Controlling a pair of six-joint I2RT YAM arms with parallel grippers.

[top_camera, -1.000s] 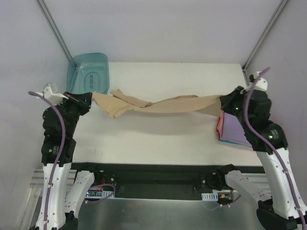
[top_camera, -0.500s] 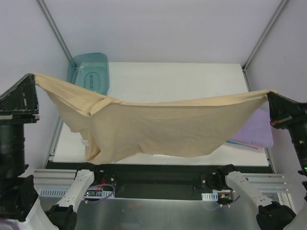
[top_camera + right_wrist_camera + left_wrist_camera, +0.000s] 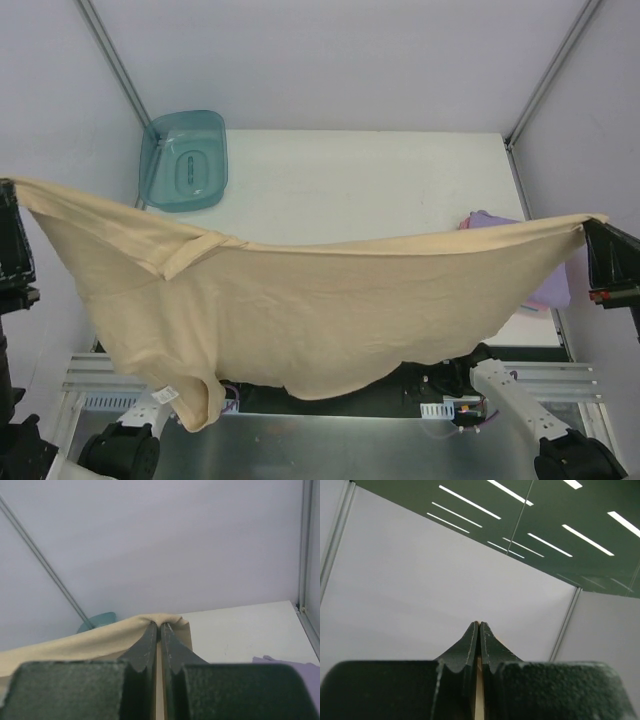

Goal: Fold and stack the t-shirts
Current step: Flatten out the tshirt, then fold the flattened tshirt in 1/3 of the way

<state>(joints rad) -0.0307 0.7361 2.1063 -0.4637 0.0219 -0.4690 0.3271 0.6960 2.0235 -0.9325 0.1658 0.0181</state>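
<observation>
Grip at both ends — held tan t-shirt point(image 3: 300, 320) spread aloft between left gripper point(image 3: 479, 630) and right gripper point(image 3: 160, 627), each clamped on its cloth; hung over lavender t-shirt point(image 3: 553, 288).

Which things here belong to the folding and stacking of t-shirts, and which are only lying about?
Belong to the job: tan t-shirt, held up spread out; folded lavender t-shirt; pink t-shirt under it, only an edge visible.
Only lying about: teal tub, at the far left corner of the table.

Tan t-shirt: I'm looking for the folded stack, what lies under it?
Under the tan t-shirt, at its right end, only edges of the lavender t-shirt and a pink sliver show. The rest of that stack and the near table are covered.
</observation>
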